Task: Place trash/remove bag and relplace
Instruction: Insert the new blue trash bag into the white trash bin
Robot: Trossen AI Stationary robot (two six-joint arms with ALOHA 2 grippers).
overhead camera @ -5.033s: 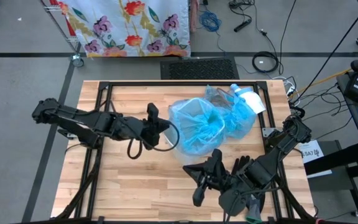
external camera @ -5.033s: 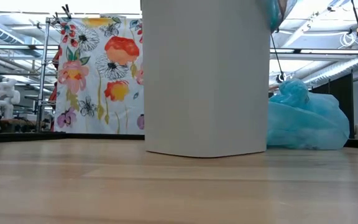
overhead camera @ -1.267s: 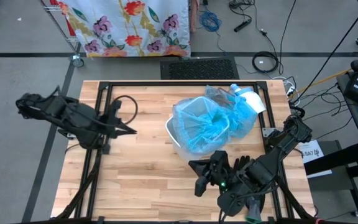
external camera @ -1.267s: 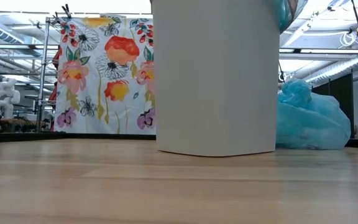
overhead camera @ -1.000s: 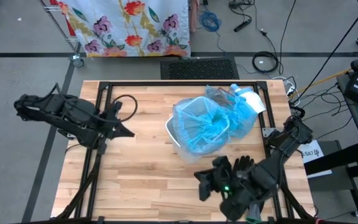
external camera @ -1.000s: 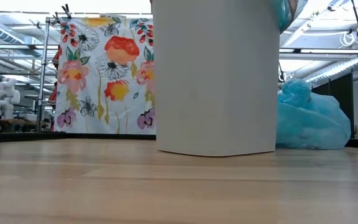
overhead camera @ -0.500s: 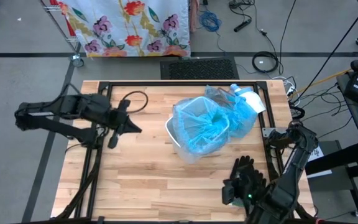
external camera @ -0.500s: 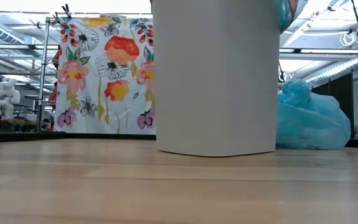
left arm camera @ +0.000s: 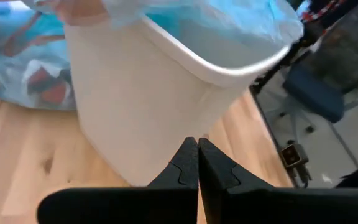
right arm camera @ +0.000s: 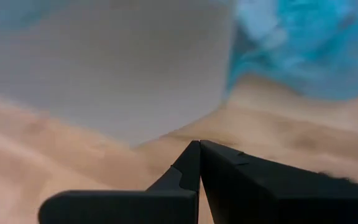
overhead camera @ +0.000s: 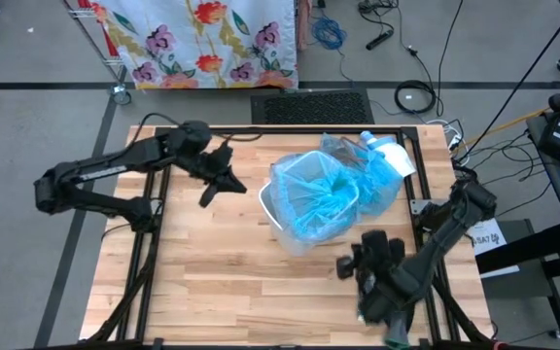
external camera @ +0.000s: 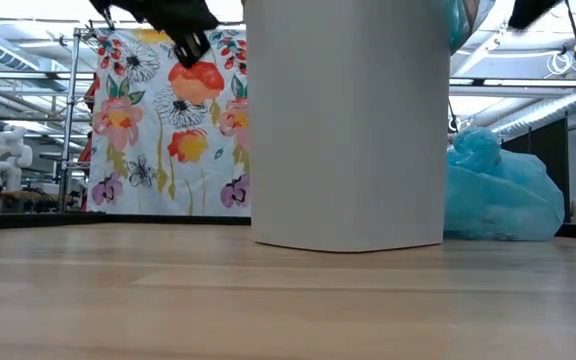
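— Where's the bin?

— The white bin (overhead camera: 304, 209) stands a little right of the table's (overhead camera: 212, 282) middle, lined with a blue bag (overhead camera: 321, 199) draped over its rim. A second, full blue bag (external camera: 503, 190) lies just behind it, toward the far right corner.

— And the trash?

— I can't make out any loose scraps on the wood.

— The arms?

— The left gripper (overhead camera: 214, 187) hangs above the table left of the bin, fingers pressed together, nothing in them. The right gripper (overhead camera: 346, 266) hovers near the front right corner, pointed at the bin, also clenched on nothing.
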